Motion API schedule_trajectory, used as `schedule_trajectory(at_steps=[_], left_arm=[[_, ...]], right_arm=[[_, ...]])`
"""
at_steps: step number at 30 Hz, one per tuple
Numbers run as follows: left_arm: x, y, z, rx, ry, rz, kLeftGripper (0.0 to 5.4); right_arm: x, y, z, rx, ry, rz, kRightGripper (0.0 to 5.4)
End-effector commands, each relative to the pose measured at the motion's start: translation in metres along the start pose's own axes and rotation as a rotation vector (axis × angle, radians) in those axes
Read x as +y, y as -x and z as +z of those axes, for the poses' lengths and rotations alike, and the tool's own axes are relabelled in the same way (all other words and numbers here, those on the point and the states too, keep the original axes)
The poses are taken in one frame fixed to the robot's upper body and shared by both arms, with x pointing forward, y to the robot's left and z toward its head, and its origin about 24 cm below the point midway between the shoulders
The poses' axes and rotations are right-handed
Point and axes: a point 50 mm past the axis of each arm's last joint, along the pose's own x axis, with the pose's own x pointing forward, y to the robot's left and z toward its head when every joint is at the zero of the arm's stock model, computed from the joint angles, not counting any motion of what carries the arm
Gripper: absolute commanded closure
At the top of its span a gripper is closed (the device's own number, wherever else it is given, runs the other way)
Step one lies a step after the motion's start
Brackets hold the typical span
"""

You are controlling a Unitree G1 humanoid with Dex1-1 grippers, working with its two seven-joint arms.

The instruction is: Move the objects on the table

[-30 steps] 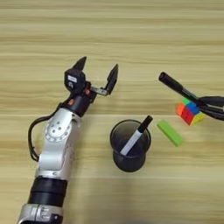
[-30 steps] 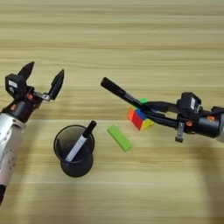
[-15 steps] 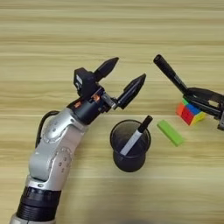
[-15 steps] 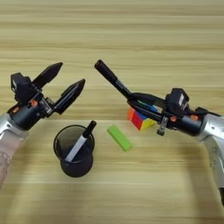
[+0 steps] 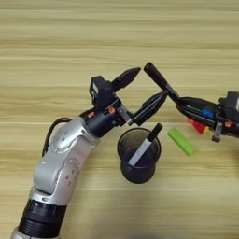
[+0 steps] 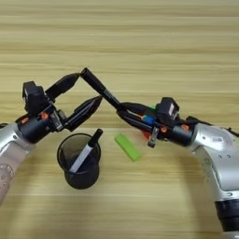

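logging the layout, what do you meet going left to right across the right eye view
left gripper with open jaws → mesh cup holding a white marker → green block → right gripper gripping the black marker

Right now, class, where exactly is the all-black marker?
The all-black marker is held up off the table in the right gripper, slanting up-left, its tip just beside the upper fingertip of the left gripper, above the mesh cup.
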Motion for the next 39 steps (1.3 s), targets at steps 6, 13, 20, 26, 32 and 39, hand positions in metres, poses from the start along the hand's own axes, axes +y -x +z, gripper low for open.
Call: schedule_trajectory(at_steps=[6,13,20,26,32,39], left_arm=[[-0.005,-0.005,0.002,-0.02,0.02,-0.043,0.38],[-0.006,-0.005,0.002,-0.023,0.022,-0.043,1.14],[-0.006,-0.005,0.002,-0.031,0.026,-0.04,1.69],[-0.006,-0.005,0.002,-0.037,0.029,-0.037,2.29],[-0.005,-0.005,0.002,-0.039,0.029,-0.036,2.84],[-0.004,-0.005,0.003,-0.04,0.028,-0.036,3.44]], right_arm=[[0.009,-0.013,0.006,-0.009,0.032,0.071,4.61],[0.01,-0.013,0.007,-0.013,0.032,0.077,4.61],[0.008,-0.011,0.007,-0.017,0.025,0.068,4.61],[0.005,-0.007,0.005,-0.018,0.008,0.052,4.61],[0.003,-0.003,0.002,-0.015,-0.005,0.038,4.61],[0.002,-0.002,0.0,-0.013,-0.014,0.034,4.61]])
